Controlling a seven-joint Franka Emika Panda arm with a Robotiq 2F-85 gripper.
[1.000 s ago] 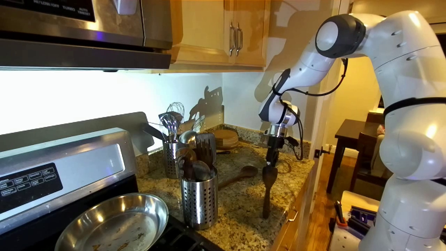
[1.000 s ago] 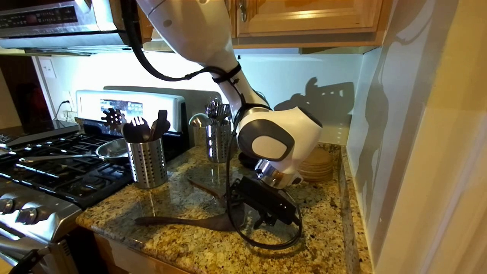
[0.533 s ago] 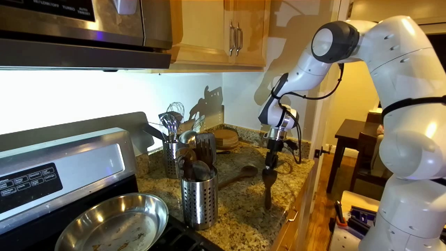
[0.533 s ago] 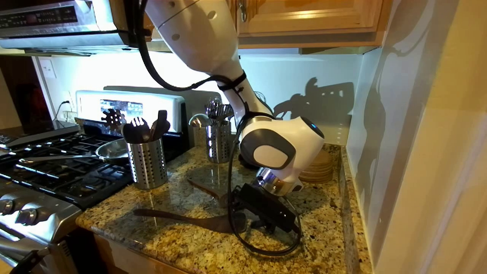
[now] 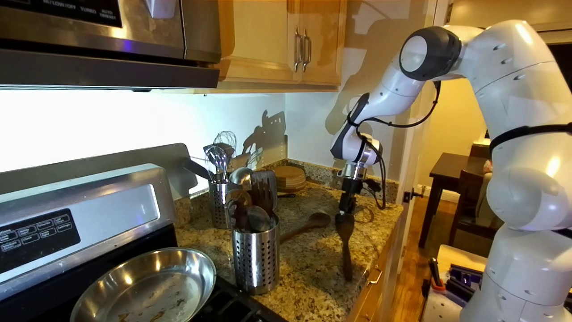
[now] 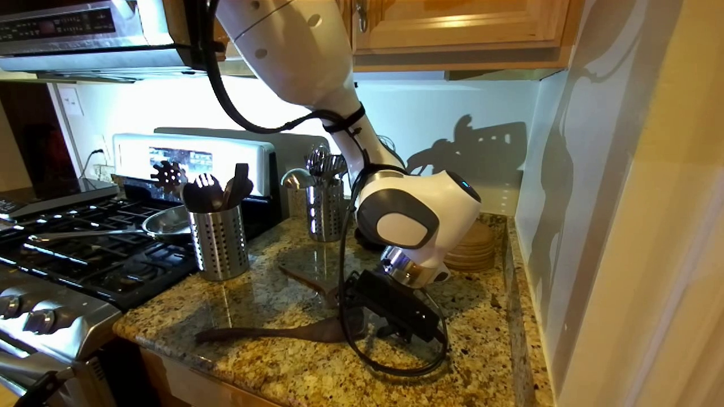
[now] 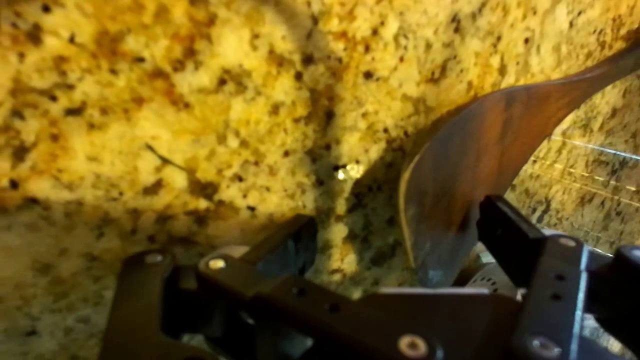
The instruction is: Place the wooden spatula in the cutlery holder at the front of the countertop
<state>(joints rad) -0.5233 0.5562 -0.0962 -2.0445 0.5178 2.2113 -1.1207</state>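
Wrist view: my claw [image 7: 396, 212] spread above the tabletop [image 7: 225, 125], the wooden spatula [image 7: 480, 150] lying there, blade between the fingertips; contact I cannot judge. I expect light, stiff, slippery wood, best pinched at the neck, toward 2 o'clock. In an exterior view I count one spatula, one wooden spoon [image 5: 316, 220], one pan [image 5: 174, 281], one rear holder [image 5: 219, 208] and, at the spatula's 9 o'clock, one cutlery holder [image 5: 257, 264].

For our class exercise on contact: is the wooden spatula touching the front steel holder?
Apart. In both exterior views, a strip of countertop shows plainly between the wooden spatula and the front steel holder.
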